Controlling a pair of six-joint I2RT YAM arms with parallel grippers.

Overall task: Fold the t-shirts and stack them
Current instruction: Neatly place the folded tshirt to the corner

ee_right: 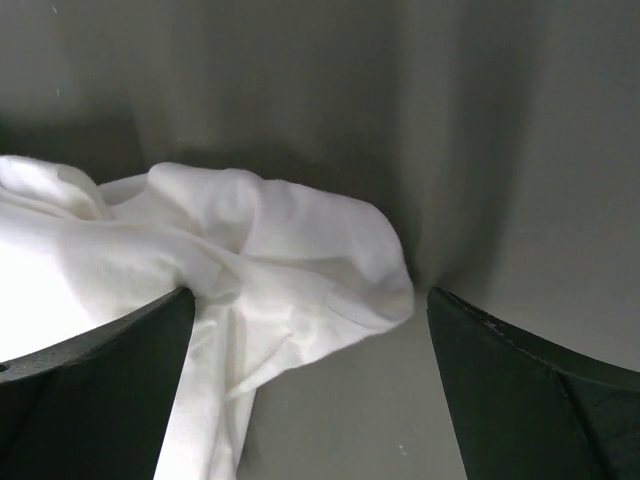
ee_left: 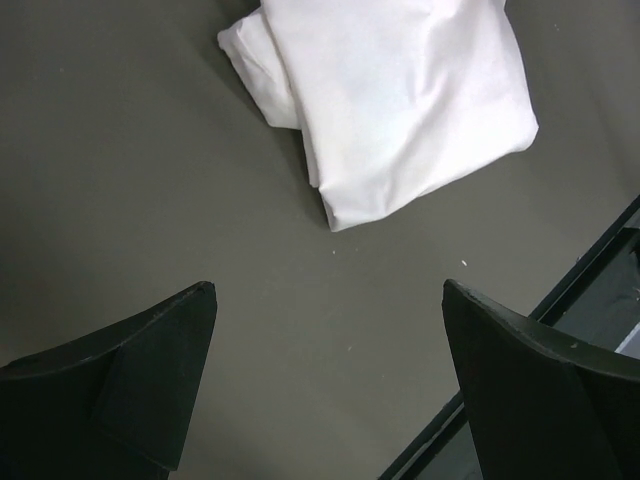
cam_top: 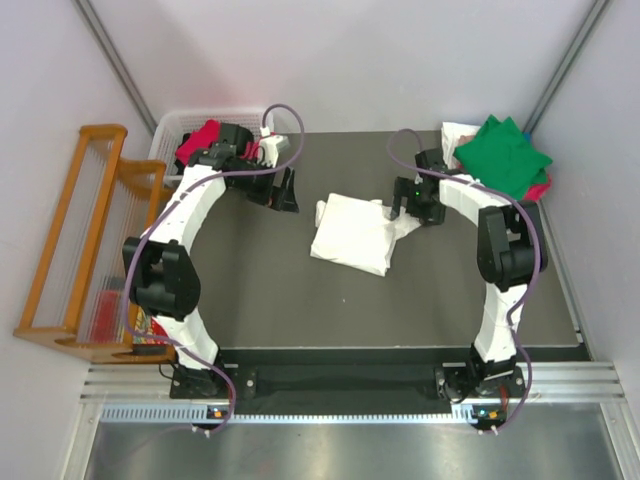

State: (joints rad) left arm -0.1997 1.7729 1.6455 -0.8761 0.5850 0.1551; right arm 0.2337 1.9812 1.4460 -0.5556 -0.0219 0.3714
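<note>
1. White t-shirt (cam_top: pixel 352 232): centre of the overhead view, on the dark worktop (cam_top: pixel 260 300). It is folded to a rough rectangle, with a loose flap trailing toward the right. Judged nearly folded, not yet stacked.
2. Green t-shirt (cam_top: pixel 503 153): upper right corner, folded, lying on top of a crimson-pink edge (cam_top: pixel 541 188). This is probably the stack for finished shirts.
3. Crimson-pink t-shirt (cam_top: pixel 197 140): upper left, bundled in the white basket (cam_top: pixel 170 125) and partly hidden by the left arm. It probably awaits folding.
4. Left pincer (cam_top: pixel 285 190): fingers wide apart, holding nothing. It is over bare worktop left of the white shirt and clear of it.
5. Right pincer (cam_top: pixel 415 205): fingers apart, clamped on nothing. It sits low at the loose flap, with cloth lying between its fingers, well placed to take or tuck that flap.
6. Wooden rack (cam_top: pixel 75 240): left edge, off the worktop.
</note>
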